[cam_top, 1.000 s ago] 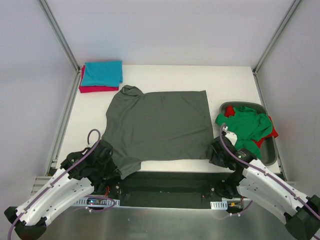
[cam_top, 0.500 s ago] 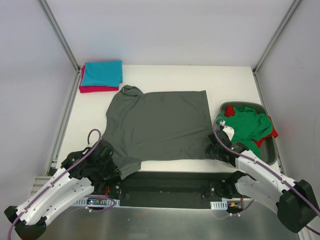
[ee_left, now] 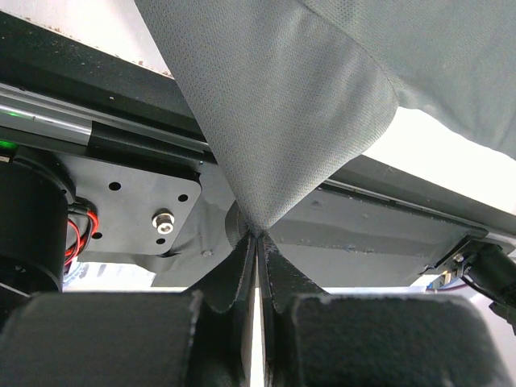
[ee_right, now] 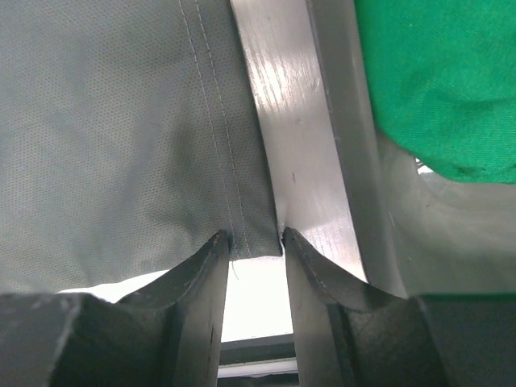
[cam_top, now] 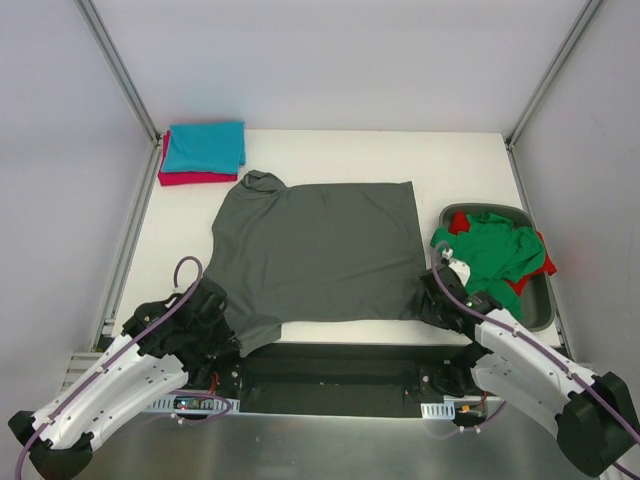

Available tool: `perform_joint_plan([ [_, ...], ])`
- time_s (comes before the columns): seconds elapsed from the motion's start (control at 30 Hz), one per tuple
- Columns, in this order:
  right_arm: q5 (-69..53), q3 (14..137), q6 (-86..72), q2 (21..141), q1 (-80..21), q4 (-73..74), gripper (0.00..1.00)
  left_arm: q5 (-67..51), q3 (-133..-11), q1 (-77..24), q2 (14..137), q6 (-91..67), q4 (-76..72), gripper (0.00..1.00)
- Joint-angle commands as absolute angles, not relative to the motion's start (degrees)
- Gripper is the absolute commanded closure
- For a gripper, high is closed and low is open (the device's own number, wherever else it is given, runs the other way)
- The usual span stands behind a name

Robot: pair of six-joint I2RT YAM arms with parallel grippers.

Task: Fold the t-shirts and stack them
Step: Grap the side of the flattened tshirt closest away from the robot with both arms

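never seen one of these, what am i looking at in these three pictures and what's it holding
This is a robot with two arms bolted at the near edge of a white table. The wide picture looks down from above: left arm lower left, right arm lower right. The two close-ups come from cameras on each wrist, looking along its jaws. On the table a dark grey t-shirt lies spread flat. At the far left corner a folded teal t-shirt sits on a folded crimson-pink t-shirt. At the right a grey tub holds a crumpled green t-shirt over a red t-shirt. The left jaws are shut, pinching the grey shirt's near left end. The right jaws stand partly open, astride its near right hem corner.
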State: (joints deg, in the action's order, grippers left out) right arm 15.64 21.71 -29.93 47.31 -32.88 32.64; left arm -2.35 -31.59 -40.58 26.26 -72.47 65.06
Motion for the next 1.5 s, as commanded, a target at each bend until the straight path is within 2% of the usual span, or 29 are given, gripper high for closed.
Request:
perform_joint_plan([
  [0.0, 15.1, 22.9, -30.0, 48.2, -32.6, 35.4, 0.62, -0.5, -33.6, -41.1, 27.2, -71.5, 66.4, 1.0],
  [0.2, 15.1, 22.9, -29.4, 50.8, -32.6, 33.7, 0.64, -0.4, -33.7, -41.1, 27.7, -71.3, 66.5, 1.0],
  [0.3, 14.4, 22.8, -28.8, 52.0, -32.7, 32.2, 0.76, -0.4, -33.7, -41.1, 27.4, -71.3, 66.5, 1.0],
  [0.37, 13.4, 22.9, -27.6, 52.4, -32.7, 31.6, 0.88, -0.4, -33.9, -41.1, 27.3, -71.1, 66.5, 1.0],
  [0.5, 12.7, 23.7, -27.2, 50.0, -32.9, 35.2, 0.99, 1.7, -35.1, -41.1, 27.2, -70.2, 66.9, 1.0],
  [0.7, 10.4, 25.8, -27.6, 42.2, -33.2, 48.0, 0.99, 5.6, -38.6, -41.1, 27.2, -69.5, 69.7, 1.0],
  [0.8, 4.4, 24.3, -28.4, 39.1, -34.3, 46.8, 0.99, 5.8, -38.9, -41.1, 26.5, -69.6, 69.8, 1.0],
  [1.1, 4.5, 26.9, -28.7, 36.0, -34.8, 51.0, 0.99, 6.7, -39.5, -41.1, 26.8, -70.1, 69.6, 1.0],
  [1.27, -1.8, 26.6, -30.4, 32.1, -35.1, 53.9, 0.99, 8.6, -41.5, -41.1, 28.4, -69.2, 69.0, 1.0],
  [1.47, 5.2, 27.8, -29.4, 33.6, -35.1, 51.9, 0.99, 12.1, -42.3, -41.0, 30.9, -68.6, 67.2, 1.0],
])
